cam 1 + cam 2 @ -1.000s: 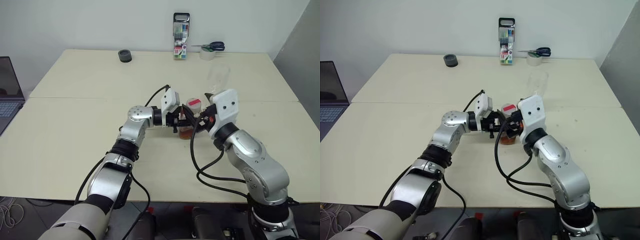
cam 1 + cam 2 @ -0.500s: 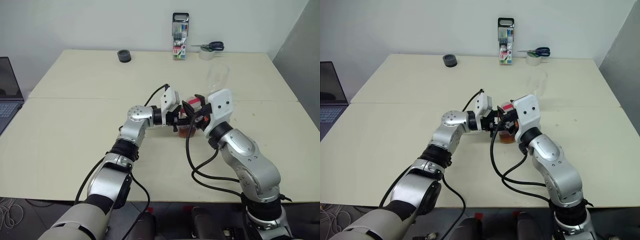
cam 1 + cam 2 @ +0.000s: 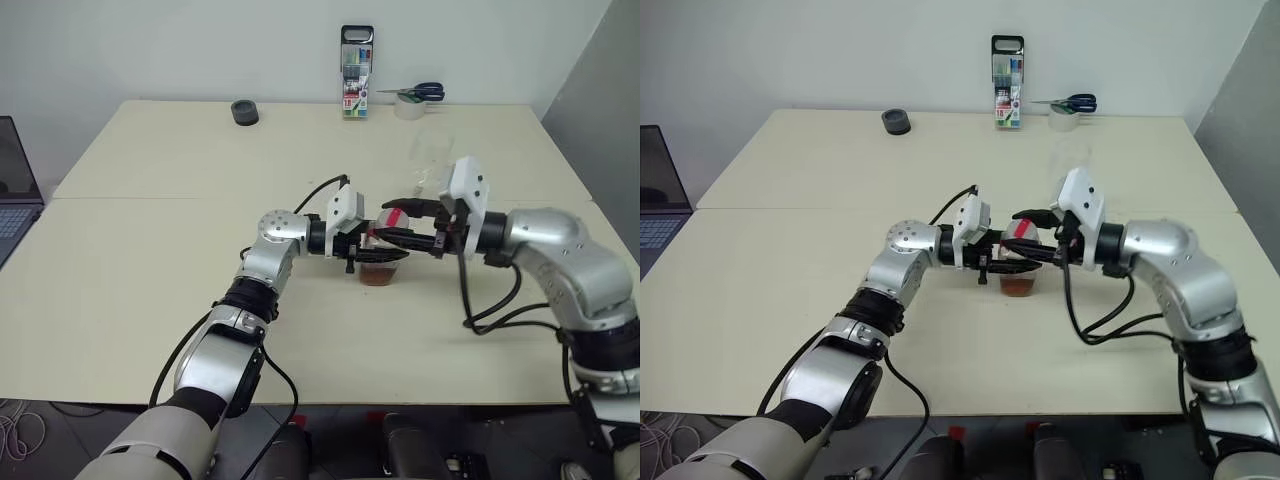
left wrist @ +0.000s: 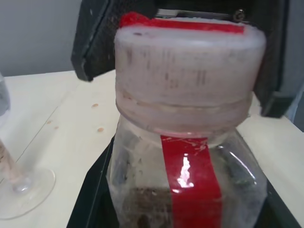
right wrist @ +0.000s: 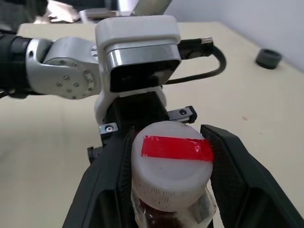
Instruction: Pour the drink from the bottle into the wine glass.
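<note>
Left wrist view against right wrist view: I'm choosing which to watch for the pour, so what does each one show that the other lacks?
Left wrist view: the wine glass foot and stem beside the bottle, plus the brown drink low inside.

Right wrist view: the cap's top with its red strip, the left gripper behind the bottle, a black roll far off.

Both: the white cap between black fingers.
</note>
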